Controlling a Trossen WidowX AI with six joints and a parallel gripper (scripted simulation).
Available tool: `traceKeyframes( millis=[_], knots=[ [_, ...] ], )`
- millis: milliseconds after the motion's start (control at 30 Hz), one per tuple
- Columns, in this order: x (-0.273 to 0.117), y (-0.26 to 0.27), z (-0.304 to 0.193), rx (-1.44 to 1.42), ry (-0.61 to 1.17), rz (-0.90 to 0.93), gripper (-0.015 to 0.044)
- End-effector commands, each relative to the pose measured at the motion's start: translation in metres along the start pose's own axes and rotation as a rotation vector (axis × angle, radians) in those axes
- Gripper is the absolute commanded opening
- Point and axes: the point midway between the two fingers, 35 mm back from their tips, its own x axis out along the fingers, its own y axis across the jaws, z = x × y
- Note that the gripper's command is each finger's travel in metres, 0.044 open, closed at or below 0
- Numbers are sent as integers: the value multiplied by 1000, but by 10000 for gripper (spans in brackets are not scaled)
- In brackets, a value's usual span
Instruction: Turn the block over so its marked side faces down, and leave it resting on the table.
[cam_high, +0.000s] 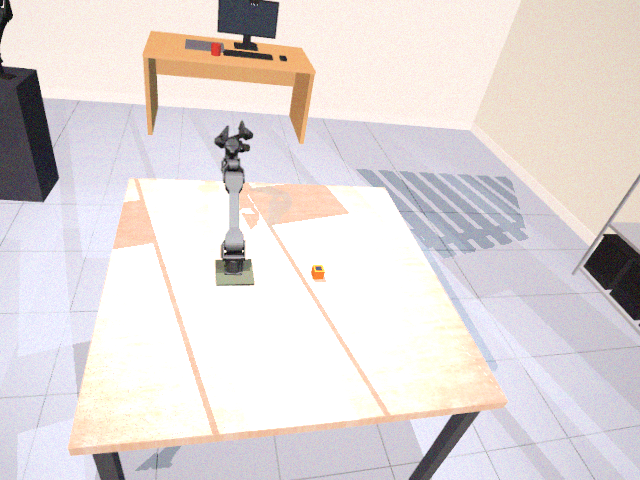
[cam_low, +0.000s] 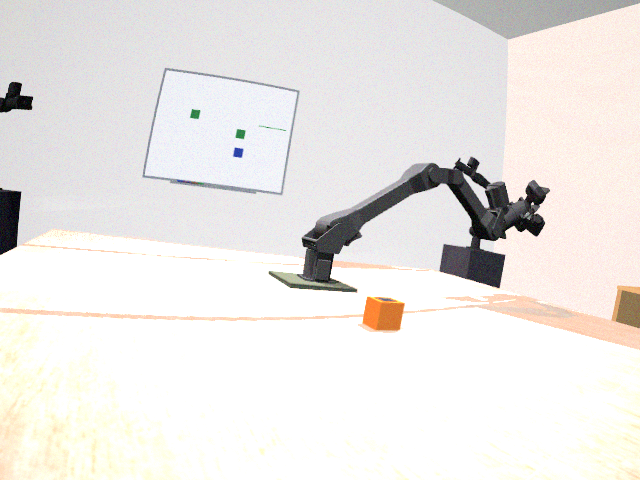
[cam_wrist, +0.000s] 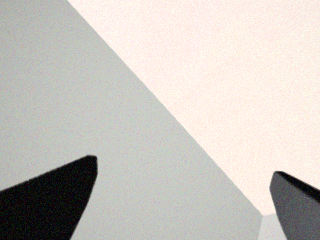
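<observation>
1. Top view: your arm (cam_high: 234, 206) (cam_low: 385, 198) stands on a green base plate (cam_high: 223, 279) (cam_low: 292, 282) bolted to nothing you can make out, on the desk (cam_high: 289, 351) (cam_low: 232, 382). Pincer (cam_high: 234, 130) (cam_low: 542, 209) (cam_wrist: 184, 172) is out past the desk's far edge, well apart from the orange block (cam_high: 317, 272) (cam_low: 383, 314), which sits on the desk to the right of the plate in this view, dark mark on top.
2. Ext. view: you see the block flat on the desk, marked side up, so it's not turned over. Arm's raised & bent, pincer up in the air, tilted upward.
3. Wrist view: your pincer's fingers are wide apart, nothing btwn them; only wall & ceiling behind, no block in view.
</observation>
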Motion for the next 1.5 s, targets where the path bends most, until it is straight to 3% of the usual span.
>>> traceKeyframes(
  millis=[0, 300, 533, 967, 1233, 1467],
  knots=[
    [0, 2, 2, -9, -6, -1, 426],
    [-4, 93, 102, -412, -293, -75, 440],
    [-46, 179, 186, -730, -581, -241, 440],
    [-199, 335, 273, -1119, -1030, -740, 440],
    [-267, 371, 271, -1125, -1144, -939, 440],
    [-375, 419, 256, -1111, -1232, -1304, 440]
  ],
)
